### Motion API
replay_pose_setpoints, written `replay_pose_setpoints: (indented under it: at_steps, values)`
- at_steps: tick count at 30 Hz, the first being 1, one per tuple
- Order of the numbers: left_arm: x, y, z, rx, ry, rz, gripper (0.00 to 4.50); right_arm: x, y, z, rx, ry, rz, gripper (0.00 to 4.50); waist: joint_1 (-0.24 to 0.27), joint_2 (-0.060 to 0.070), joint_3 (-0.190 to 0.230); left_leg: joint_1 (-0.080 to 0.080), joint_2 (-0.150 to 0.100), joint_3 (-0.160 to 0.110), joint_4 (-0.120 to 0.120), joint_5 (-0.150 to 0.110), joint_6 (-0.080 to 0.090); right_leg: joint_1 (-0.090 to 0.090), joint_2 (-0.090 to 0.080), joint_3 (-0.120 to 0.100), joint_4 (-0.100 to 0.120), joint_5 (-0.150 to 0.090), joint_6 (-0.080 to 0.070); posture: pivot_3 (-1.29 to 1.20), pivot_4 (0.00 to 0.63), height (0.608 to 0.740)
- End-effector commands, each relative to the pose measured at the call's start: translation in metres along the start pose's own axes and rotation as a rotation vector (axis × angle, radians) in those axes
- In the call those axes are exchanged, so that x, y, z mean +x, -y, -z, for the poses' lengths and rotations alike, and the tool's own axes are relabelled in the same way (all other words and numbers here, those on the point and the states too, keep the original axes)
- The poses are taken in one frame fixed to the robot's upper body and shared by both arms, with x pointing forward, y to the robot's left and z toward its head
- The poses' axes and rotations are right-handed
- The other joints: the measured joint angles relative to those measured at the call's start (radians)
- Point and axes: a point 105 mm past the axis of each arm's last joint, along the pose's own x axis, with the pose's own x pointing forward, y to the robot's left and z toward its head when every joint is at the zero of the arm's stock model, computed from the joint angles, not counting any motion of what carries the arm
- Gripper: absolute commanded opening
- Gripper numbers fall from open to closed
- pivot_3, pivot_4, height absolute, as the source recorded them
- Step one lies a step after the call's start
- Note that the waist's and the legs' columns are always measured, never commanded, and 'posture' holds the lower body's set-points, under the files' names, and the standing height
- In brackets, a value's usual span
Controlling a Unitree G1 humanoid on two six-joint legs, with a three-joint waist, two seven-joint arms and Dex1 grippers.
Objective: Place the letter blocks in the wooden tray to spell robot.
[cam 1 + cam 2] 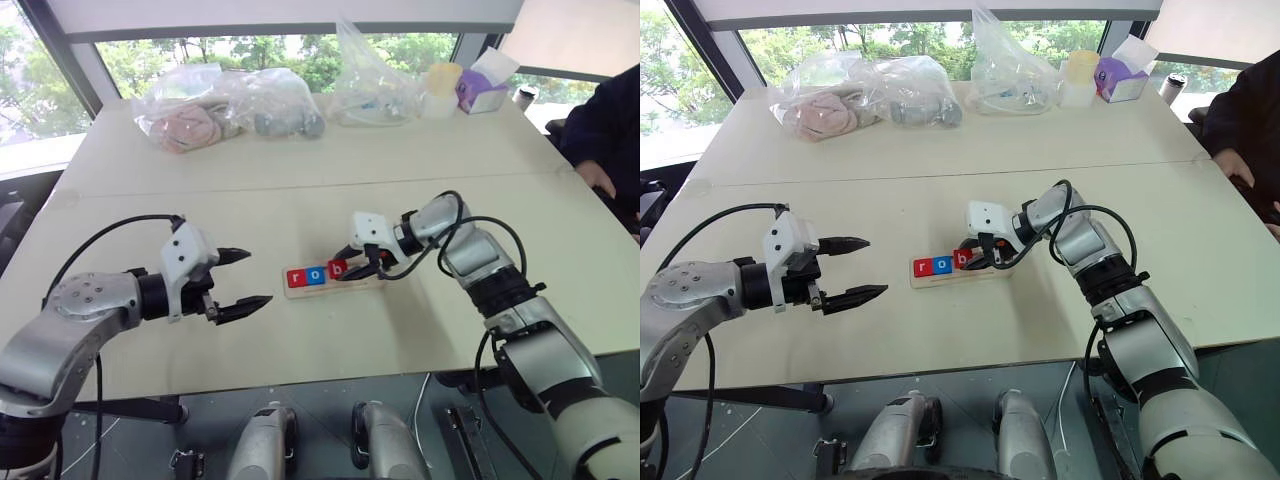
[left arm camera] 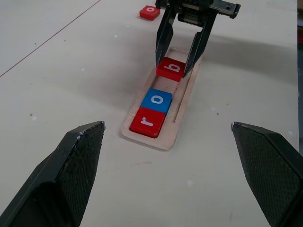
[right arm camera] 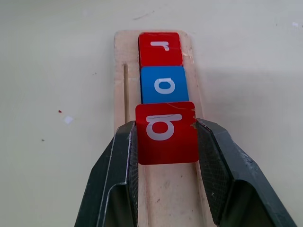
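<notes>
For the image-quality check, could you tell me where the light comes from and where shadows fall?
Left eye view: bright windows backlight the table. Left wrist view: the right gripper casts a soft shadow over the tray. Right wrist view: even light on the b block.

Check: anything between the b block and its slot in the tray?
Nothing visible. The right gripper holds the red b block over the wooden tray, just to the right of the blue o block; the tray beneath it looks bare.
</notes>
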Motion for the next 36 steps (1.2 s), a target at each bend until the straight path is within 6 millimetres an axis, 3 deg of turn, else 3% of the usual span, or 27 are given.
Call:
replay_pose_setpoints:
  at_steps: [1, 17, 23, 24, 28, 33, 36]
  values:
    - [-0.003, 0.001, -0.011, 0.057, 0.029, -0.006, 4.5, 0.0, 0.007, -0.011, -0.044, 0.01, 0.015, 1.14, -0.001, 0.0, 0.0, 0.0, 0.0, 0.0, 0.0, 0.0, 0.0, 0.0, 0.0, 0.0, 0.0, 0.0, 0.0, 0.0, 0.15, 0.725]
    - [-0.001, -0.003, -0.012, 0.063, 0.034, -0.021, 4.5, 0.007, 0.009, -0.008, -0.043, -0.004, 0.009, 1.14, 0.0, 0.0, 0.0, 0.0, 0.0, 0.0, 0.0, 0.0, 0.0, 0.0, 0.0, 0.0, 0.0, 0.0, 0.0, 0.0, 0.15, 0.725]
    - [0.001, -0.006, -0.013, 0.065, 0.038, -0.025, 4.5, 0.008, 0.008, -0.009, -0.043, 0.004, 0.005, 4.18, -0.001, 0.0, 0.0, 0.0, 0.0, 0.0, 0.0, 0.0, 0.0, 0.0, 0.001, 0.0, 0.0, 0.0, 0.0, 0.0, 0.15, 0.725]
    - [0.001, -0.006, -0.013, 0.065, 0.038, -0.025, 4.5, 0.008, 0.008, -0.01, -0.043, 0.006, 0.01, 4.42, -0.001, 0.0, 0.0, 0.0, 0.0, 0.0, 0.0, 0.0, 0.0, 0.0, 0.001, 0.0, 0.0, 0.0, 0.0, 0.0, 0.15, 0.725]
    - [0.001, -0.006, -0.013, 0.066, 0.039, -0.026, 4.5, 0.004, 0.012, -0.015, -0.052, 0.025, 0.035, 4.42, -0.001, 0.0, 0.0, 0.0, 0.0, 0.0, 0.0, 0.0, 0.0, 0.0, 0.001, 0.0, 0.0, 0.0, 0.0, 0.0, 0.15, 0.725]
    - [0.002, -0.005, -0.014, 0.067, 0.042, -0.025, 4.5, -0.015, 0.028, -0.026, -0.033, 0.079, 0.137, 4.42, -0.001, 0.0, 0.0, 0.0, 0.0, 0.0, 0.0, 0.0, 0.0, 0.0, 0.001, 0.0, 0.0, 0.0, 0.0, 0.0, 0.15, 0.725]
    - [0.003, -0.005, -0.015, 0.069, 0.047, -0.024, 4.5, -0.043, 0.06, -0.027, 0.037, 0.118, 0.398, 4.42, 0.0, 0.0, 0.0, 0.0, 0.0, 0.0, 0.0, 0.0, 0.0, 0.0, 0.0, 0.0, 0.0, 0.0, 0.0, 0.0, 0.15, 0.725]
